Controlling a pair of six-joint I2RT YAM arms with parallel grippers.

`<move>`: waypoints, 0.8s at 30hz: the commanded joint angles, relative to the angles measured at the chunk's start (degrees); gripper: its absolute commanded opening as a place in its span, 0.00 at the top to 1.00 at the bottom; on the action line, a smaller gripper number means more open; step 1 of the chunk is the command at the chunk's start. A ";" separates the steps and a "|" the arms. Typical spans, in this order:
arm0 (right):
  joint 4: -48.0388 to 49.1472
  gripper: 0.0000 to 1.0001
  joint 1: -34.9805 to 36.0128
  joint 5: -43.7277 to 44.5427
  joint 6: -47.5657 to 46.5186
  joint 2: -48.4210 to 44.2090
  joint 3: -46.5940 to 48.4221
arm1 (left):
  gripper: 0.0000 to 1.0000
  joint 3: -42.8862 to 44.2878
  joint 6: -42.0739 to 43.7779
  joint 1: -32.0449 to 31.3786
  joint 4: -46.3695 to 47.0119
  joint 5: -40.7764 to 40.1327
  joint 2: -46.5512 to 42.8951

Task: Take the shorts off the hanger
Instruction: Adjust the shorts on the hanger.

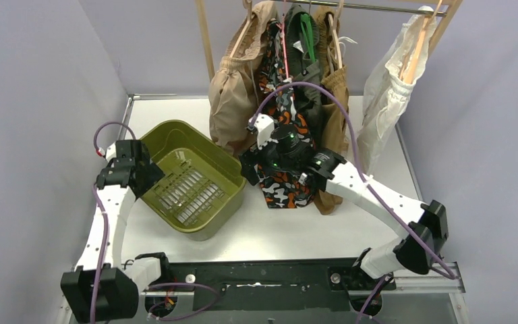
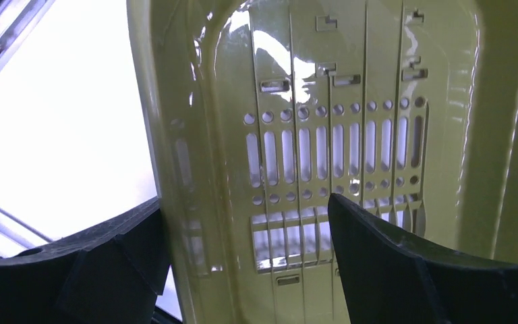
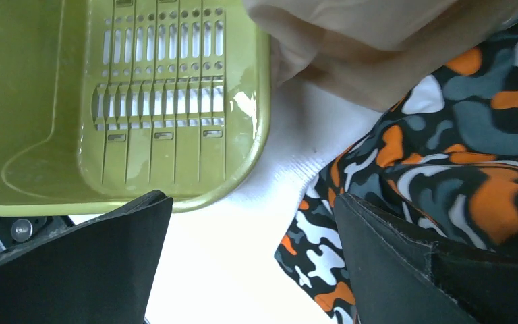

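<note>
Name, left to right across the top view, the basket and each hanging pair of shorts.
Basket → beige shorts → camouflage shorts → olive shorts → brown shorts → white shorts.

Pale lavender-grey walls (image 1: 34, 67) closed the scene in on three sides (left, back and right of the frame) under soft, even light. A white table (image 1: 276, 233) filled the middle and lower part. At the top stood a wooden garment rack (image 1: 206, 40) with slanting uprights, carrying a thin metal rail (image 1: 378, 7). A black mounting plate (image 1: 276, 280) ran along the bottom edge.
</note>
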 commanded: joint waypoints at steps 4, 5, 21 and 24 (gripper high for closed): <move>-1.65 0.01 1.13 3.15 4.54 9.12 11.60 | 0.15 6.88 8.50 9.69 7.42 11.10 6.17; -2.72 0.00 1.16 4.50 4.44 10.08 13.03 | 0.14 6.64 8.63 10.20 6.88 11.37 5.11; -5.34 0.02 1.08 -4.64 6.54 19.27 18.04 | 0.10 -1.00 2.10 10.99 -3.06 19.03 -9.67; -3.25 0.05 2.82 -9.06 8.87 19.05 15.99 | 0.10 -3.07 1.05 11.01 -1.55 20.72 -10.74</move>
